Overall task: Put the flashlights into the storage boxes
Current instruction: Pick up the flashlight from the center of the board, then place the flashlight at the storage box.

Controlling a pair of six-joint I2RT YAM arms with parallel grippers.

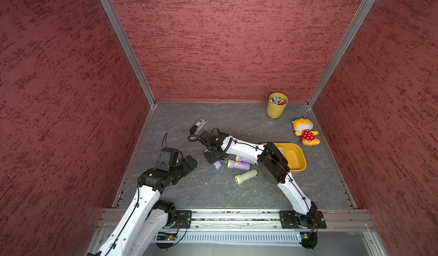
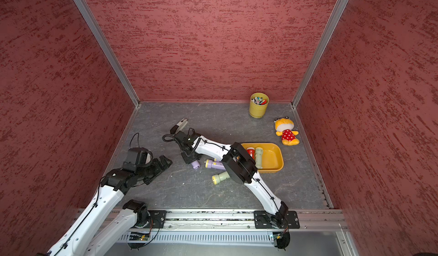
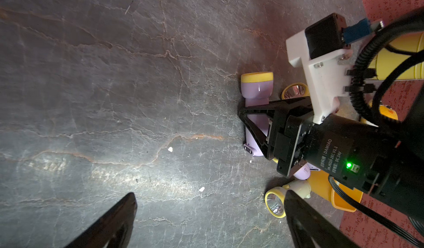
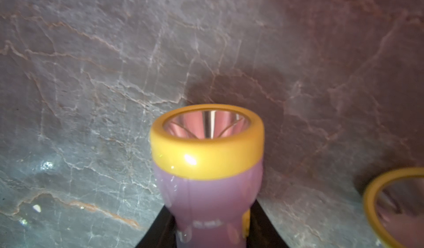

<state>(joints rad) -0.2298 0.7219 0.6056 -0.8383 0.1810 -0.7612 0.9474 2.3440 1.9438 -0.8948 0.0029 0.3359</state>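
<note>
Five flashlights [image 1: 239, 165] loose on the tabletop [image 1: 208, 195], two stowed. At 8 o'clock, left jaws wide and empty, parked clear. Centre: right jaws astride the lilac flashlight [image 4: 206, 189] at its handle, probably for a level lift; clamped or merely flanking, cannot tell. Toward 3 o'clock, the storage box [image 2: 272, 159], packed lengthwise with red flashlight [image 2: 250, 151] beside pale green flashlight [image 2: 259, 157], sparing room.
</note>
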